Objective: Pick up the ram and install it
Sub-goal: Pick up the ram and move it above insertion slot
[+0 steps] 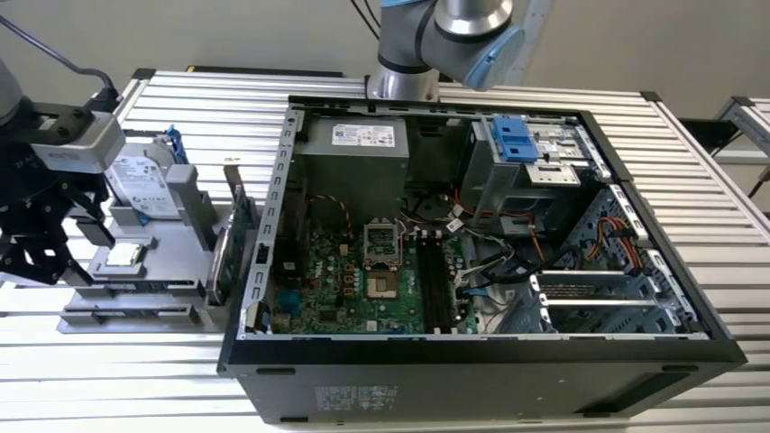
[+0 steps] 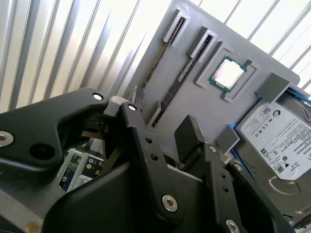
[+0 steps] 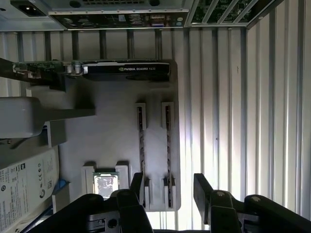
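Overhead, pincer (image 3: 169,180) spread and empty above the ram (image 3: 168,145), its ends clear of the grey tray (image 3: 112,141).

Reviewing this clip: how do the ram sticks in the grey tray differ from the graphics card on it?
The ram sticks are thin, narrow strips; the graphics card is far bulkier, with a black shroud. Each ram stick sits between small end brackets near one edge of the tray; the graphics card stands along another edge. The ram sticks run crosswise to the graphics card's length. Both stand on edge on the grey tray.
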